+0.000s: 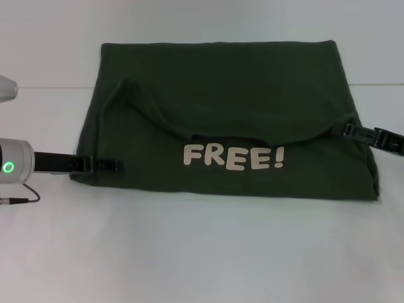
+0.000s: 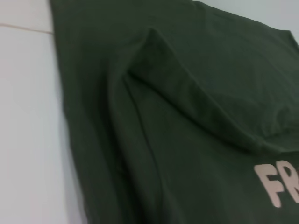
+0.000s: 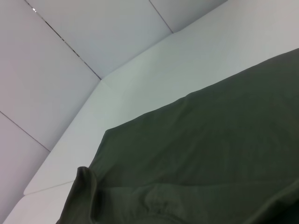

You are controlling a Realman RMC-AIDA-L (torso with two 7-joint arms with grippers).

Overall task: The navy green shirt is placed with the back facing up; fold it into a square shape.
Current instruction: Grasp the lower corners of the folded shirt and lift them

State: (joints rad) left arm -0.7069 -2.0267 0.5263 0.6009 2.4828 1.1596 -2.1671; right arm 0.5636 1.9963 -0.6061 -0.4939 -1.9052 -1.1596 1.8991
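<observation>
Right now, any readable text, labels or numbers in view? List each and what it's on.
"FREE!" in pale block letters on the shirt, on the near folded part facing the camera in the head view.
"FR" is the start of that same word, cut off at the picture's edge in the left wrist view.
No other words, labels, brands or numbers show on the shirt, the table or the arms.

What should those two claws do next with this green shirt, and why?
Probably carry both side edges forward. The left claw and right claw sit at opposite edges of the navy green shirt, which lies part-folded, wider than deep, its "FREE!" print showing, so not yet square.
</observation>
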